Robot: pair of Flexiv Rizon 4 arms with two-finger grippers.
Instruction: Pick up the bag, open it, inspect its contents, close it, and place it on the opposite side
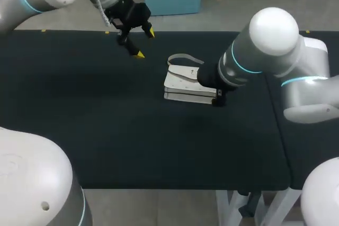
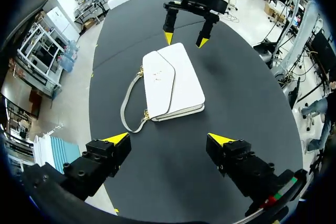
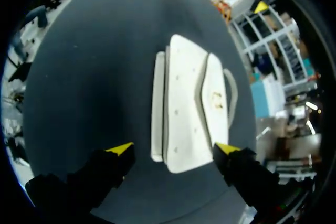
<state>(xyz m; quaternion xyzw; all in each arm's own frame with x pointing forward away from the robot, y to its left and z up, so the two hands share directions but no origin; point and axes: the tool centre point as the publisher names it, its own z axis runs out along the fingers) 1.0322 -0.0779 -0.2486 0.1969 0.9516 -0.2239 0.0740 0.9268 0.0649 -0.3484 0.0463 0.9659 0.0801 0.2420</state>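
Surface: a dark table [image 1: 106, 130], one arm coming in from the far-left corner and the other from the right side.
Right gripper [image 3: 173, 149]: spread wide and holding nothing. It hangs over one short end of the bag with a finger on either side of that end. Whether either finger touches it, I cannot tell.
Bag [image 2: 176, 85]: white, lying flat near the middle of the table, with its flap [image 2: 157, 77] shut and facing up.
Strap [image 2: 128, 106]: a loose loop on the table along the bag's far side, toward the left gripper.
Left gripper [image 1: 145, 44]: also wide open and empty, raised over the far-left part of the table, well apart from the bag.
Step in hand: probably the pickup, with the right arm doing it.
Doing it well: come down squarely so both fingers meet the bag's sides together, and close on the body rather than on the flap alone.
Risk: a soft bag may sag or slide on the table if pinched too near its edge, and the strap could trail.
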